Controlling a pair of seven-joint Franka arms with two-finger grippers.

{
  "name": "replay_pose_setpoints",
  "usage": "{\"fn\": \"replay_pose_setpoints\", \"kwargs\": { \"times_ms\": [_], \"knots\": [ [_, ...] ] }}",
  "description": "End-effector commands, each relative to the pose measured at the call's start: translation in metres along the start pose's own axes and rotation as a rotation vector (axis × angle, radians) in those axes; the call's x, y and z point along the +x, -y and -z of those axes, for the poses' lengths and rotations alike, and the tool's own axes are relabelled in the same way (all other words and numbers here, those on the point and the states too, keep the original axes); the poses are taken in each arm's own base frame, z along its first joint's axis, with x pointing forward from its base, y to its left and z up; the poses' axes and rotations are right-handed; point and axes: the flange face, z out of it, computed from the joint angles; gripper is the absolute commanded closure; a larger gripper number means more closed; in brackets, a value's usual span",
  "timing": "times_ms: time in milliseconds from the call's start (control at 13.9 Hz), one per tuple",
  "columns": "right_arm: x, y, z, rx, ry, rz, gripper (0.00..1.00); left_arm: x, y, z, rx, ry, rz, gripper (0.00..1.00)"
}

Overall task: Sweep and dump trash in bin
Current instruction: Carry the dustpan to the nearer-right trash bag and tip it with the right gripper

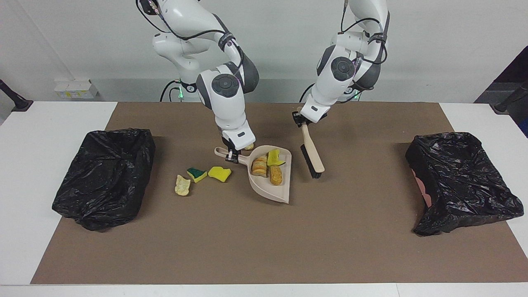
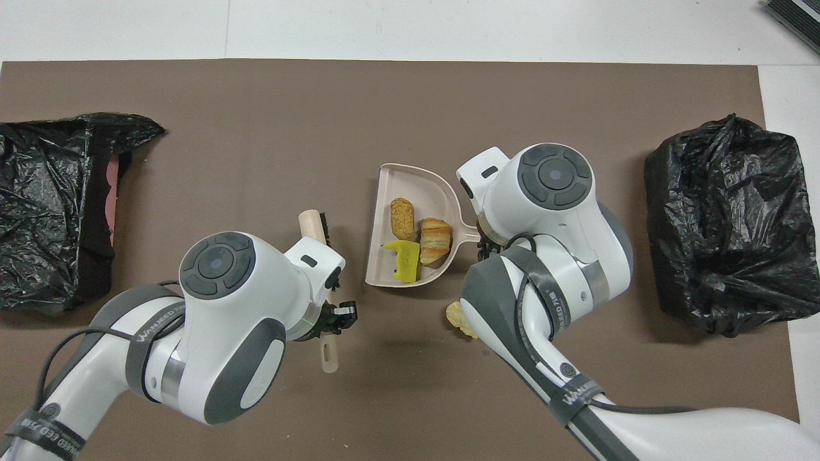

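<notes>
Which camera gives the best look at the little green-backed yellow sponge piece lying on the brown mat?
The facing view: the green-backed yellow sponge piece lies in plain sight there, between two other scraps. In the overhead view the right arm covers that spot, so the sponge does not show at all.
</notes>
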Motion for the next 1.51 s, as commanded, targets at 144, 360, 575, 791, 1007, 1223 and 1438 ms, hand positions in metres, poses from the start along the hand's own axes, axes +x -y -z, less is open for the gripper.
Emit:
{"fn": "replay_pose_setpoints", "kwargs": {
  "times_ms": [144, 360, 575, 791, 1007, 1223, 1438],
  "knots": [
    [-0.055, -0.034, 0.051, 0.07, -0.028, 0.018, 1.0, -0.037, 0.0, 0.001, 0.092, -0.01, -0.074, 1.0],
    [-0.114, -0.059, 0.077, 0.117, -0.023, 0.031, 1.0, -0.078, -0.017, -0.031, 0.149, -0.006, -0.071, 1.0],
    [-0.184, -0.072, 0.101, 0.133, -0.019, -0.047, 1.0, -0.109, -0.031, -0.048, 0.18, -0.034, -0.057, 1.0],
    [-0.27, -0.084, 0.113, 0.148, -0.02, -0.181, 1.0, -0.149, -0.051, -0.083, 0.206, -0.068, -0.162, 1.0],
    [-0.348, -0.09, 0.119, 0.13, -0.018, -0.165, 1.0, -0.163, -0.065, -0.11, 0.157, -0.065, -0.245, 1.0],
    [-0.421, -0.089, 0.119, 0.124, 0.012, -0.177, 1.0, -0.161, -0.066, -0.114, 0.156, -0.046, -0.338, 1.0],
    [-0.482, -0.093, 0.144, 0.062, 0.087, -0.211, 1.0, -0.164, -0.065, -0.117, 0.165, -0.037, -0.333, 1.0]
  ]
}}
